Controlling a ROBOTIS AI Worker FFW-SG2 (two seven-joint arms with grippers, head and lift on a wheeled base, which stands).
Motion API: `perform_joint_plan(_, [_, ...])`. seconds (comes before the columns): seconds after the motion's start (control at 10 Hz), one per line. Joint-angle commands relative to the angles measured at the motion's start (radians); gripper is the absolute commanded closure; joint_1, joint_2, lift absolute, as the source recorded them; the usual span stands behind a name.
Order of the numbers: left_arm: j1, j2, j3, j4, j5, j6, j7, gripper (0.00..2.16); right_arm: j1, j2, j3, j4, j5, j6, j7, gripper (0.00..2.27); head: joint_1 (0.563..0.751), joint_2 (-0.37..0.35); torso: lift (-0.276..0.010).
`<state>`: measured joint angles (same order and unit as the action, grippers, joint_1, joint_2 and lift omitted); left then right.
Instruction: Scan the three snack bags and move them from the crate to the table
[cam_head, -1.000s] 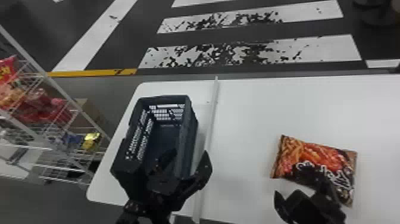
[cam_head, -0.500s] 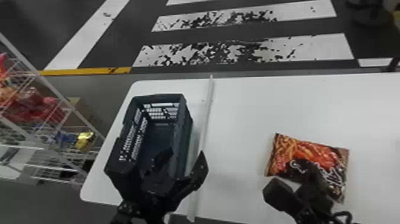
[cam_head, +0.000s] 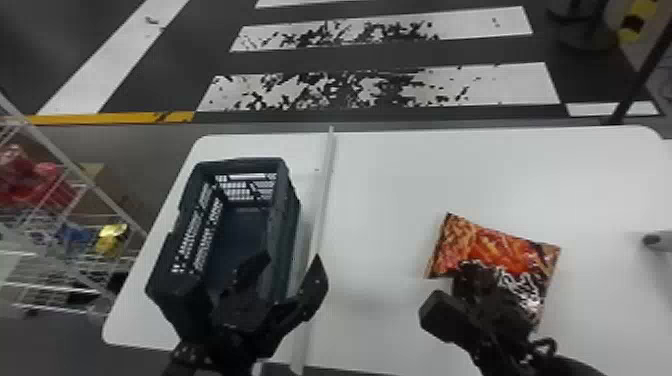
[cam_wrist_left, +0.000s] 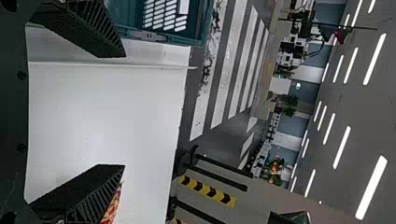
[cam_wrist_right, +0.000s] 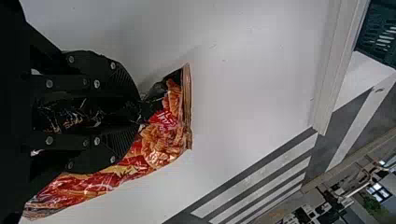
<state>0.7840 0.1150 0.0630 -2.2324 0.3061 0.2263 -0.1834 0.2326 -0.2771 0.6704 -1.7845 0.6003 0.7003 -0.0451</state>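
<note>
The bag (cam_head: 495, 242) lies on the table (cam_head: 400, 190) at the right gripper (cam_head: 470, 280), whose fingers clamp its wrapper; one end pokes past the tips. Tabletop stretches beyond this gripper to the far edge, and leftward to the raised strip (cam_head: 324, 200). Past the strip stands the crate (cam_head: 287, 215), near the left gripper (cam_head: 293, 260), whose fingers are spread wide, tabletop showing between them.

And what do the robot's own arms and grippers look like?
The arms are black. The left gripper and right gripper are black too, with ribbed finger surfaces; the right shows pale screw heads. A dark cable-like loop sits by the right wrist.
</note>
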Motion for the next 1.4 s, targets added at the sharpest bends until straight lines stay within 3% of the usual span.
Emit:
perform_joint_plan(0.0, [0.000, 0.002, 0.001, 0.000, 0.001, 0.000, -0.004, 0.02, 0.014, -0.008, -0.034, -0.042, -0.045, -0.023, 0.010, 2.24, 0.695, 0.180, -0.062])
perform_joint_plan(0.1, [0.000, 0.002, 0.001, 0.000, 0.001, 0.000, -0.005, 0.02, 0.024, -0.008, -0.071, -0.076, -0.073, -0.020, 0.024, 2.24, 0.695, 0.181, -0.062])
perform_joint_plan(0.2, [0.003, 0.002, 0.001, -0.003, 0.001, 0.000, -0.007, 0.02, 0.043, -0.008, -0.166, -0.170, -0.172, 0.008, 0.080, 2.24, 0.695, 0.176, -0.062])
perform_joint_plan(0.3, [0.004, 0.002, 0.001, -0.006, 0.001, 0.000, -0.007, 0.02, 0.051, -0.005, -0.287, -0.289, -0.297, 0.130, 0.157, 2.24, 0.695, 0.162, -0.062])
perform_joint_plan(0.5, [0.006, 0.002, -0.002, -0.013, -0.001, 0.000, -0.007, 0.02, 0.103, 0.024, -0.638, -0.467, -0.705, 0.226, 0.251, 2.24, 0.695, 0.100, -0.062])
perform_joint_plan(0.6, [0.008, 0.000, -0.008, -0.021, -0.001, 0.000, -0.007, 0.02, 0.103, 0.079, -0.865, -0.486, -0.976, 0.333, 0.321, 2.24, 0.695, 0.048, -0.062])
perform_joint_plan(0.7, [0.011, 0.002, -0.015, -0.029, -0.005, 0.000, -0.007, 0.03, 0.082, 0.102, -1.078, -0.466, -1.248, 0.474, 0.358, 2.24, 0.695, 0.006, -0.062])
perform_joint_plan(0.8, [0.011, 0.000, -0.017, -0.029, -0.007, 0.000, -0.007, 0.03, 0.056, 0.102, -1.221, -0.394, -1.455, 0.606, 0.383, 2.24, 0.695, -0.045, -0.062])
perform_joint_plan(0.9, [0.009, 0.002, -0.028, -0.035, -0.010, -0.003, -0.007, 0.03, 0.024, 0.095, -1.312, -0.305, -1.608, 0.769, 0.416, 2.24, 0.695, -0.086, -0.062])
perform_joint_plan(1.0, [0.004, 0.002, -0.041, -0.039, -0.028, 0.000, -0.004, 0.02, 0.013, 0.081, -1.351, -0.233, -1.699, 0.839, 0.418, 2.24, 0.695, -0.097, -0.062])
perform_joint_plan(1.3, [-0.025, 0.015, -0.091, -0.069, -0.062, 0.018, 0.021, 0.02, -0.047, 0.075, -1.350, -0.018, -1.716, 0.821, 0.424, 2.24, 0.695, -0.134, -0.062])
